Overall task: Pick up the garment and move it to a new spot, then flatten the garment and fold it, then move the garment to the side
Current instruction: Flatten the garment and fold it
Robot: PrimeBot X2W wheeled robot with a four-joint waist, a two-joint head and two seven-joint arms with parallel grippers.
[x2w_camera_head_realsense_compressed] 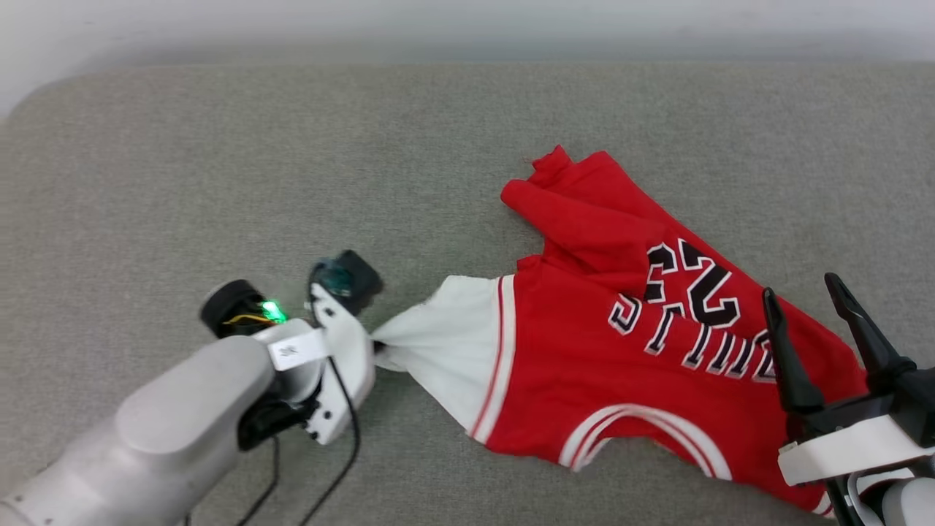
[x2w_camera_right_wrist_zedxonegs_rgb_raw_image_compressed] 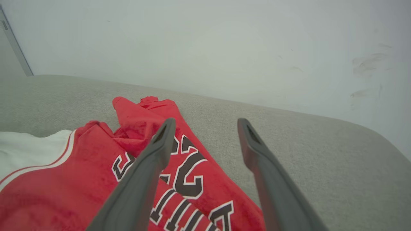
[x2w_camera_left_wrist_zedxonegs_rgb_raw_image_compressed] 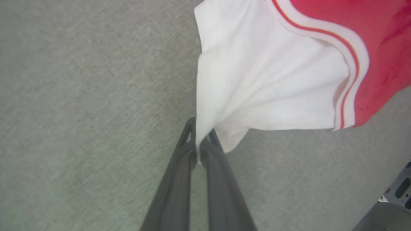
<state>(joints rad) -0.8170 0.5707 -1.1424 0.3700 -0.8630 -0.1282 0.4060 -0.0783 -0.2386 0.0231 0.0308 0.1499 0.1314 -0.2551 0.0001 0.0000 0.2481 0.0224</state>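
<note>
At the left of the grey fabric surface, the left gripper pinches the tip of the white short sleeve, pulled taut. The red jersey T-shirt, black "BULLS 23" lettering up, lies rumpled from centre to right. At its right edge is the right gripper, its fingers spread and holding nothing.

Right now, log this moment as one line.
garment: rumpled, lettering up, on grey surface | left pincer: shut on white sleeve | right pincer: open, beside lettering
</note>
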